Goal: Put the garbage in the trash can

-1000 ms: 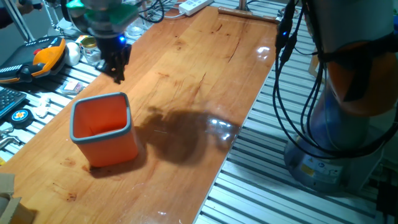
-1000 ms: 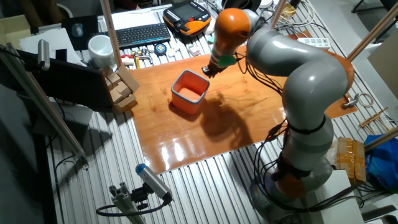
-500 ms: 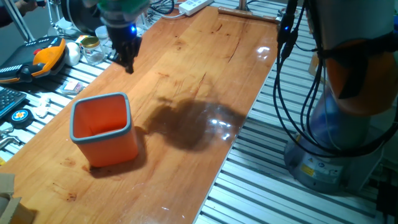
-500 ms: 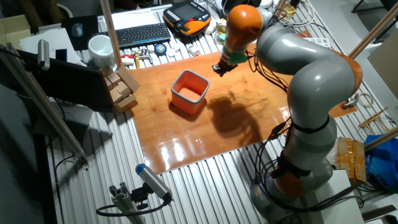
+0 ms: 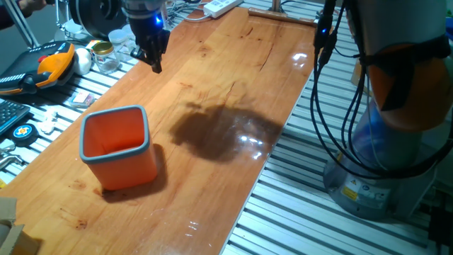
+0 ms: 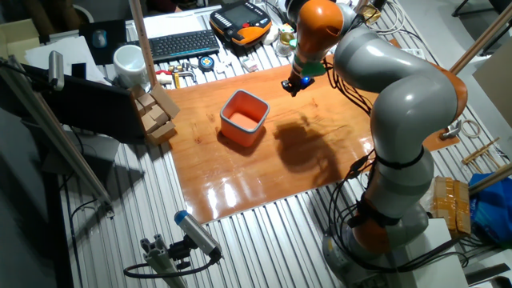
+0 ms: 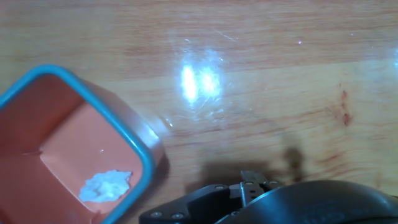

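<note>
Hand [image 5: 156,62] moved away from trash can [image 5: 117,147], crumpled white garbage [image 7: 104,185] inside

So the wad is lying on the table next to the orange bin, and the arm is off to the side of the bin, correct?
Not quite. The wad is inside the bin, on its floor, not on the table; the hand view shows it. The rest holds: the gripper is off to the side of the bin, above bare wood.
</note>
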Tool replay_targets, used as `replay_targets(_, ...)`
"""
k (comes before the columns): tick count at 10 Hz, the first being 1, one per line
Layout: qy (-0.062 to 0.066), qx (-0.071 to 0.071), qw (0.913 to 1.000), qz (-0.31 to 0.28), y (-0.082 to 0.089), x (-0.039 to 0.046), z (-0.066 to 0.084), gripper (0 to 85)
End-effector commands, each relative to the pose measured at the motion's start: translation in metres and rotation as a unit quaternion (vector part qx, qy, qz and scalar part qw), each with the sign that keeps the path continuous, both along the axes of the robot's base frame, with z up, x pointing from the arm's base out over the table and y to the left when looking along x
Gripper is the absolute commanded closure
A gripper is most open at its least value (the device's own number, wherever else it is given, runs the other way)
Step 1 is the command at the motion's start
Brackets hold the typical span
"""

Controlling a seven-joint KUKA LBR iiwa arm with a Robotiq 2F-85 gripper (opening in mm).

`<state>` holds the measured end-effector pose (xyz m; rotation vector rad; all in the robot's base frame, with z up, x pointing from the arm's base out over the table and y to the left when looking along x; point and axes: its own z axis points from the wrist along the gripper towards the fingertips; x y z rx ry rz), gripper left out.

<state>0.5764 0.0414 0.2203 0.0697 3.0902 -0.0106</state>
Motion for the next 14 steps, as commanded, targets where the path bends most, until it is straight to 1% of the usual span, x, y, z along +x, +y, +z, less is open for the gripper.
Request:
replay_targets(1, -0.003, -0.008, 1.0, 0.003, 0.0, -0.0002, -0.0004, 85.0)
replay_targets(2, -0.006, -0.015, 0.9998, 0.011, -0.0013, -0.001, -0.0011, 85.0)
replay_targets(4, -0.005, -0.012, 0.9996, 0.024, -0.0032, -0.0027, -0.0024, 85.0)
replay_targets(7, -0.003, -0.009, 0.9994, 0.032, -0.0039, -0.0028, -0.0054, 85.0)
replay_targets(10, -0.006, -0.008, 0.9995, 0.031, -0.0035, 0.0004, -0.0083, 85.0)
replay_targets(12, 0.001, -0.001, 0.9996, 0.03, -0.0035, 0.0007, -0.0085, 85.0)
replay_targets(14, 0.003, 0.0, 0.9996, 0.029, -0.0022, 0.0023, -0.0079, 85.0)
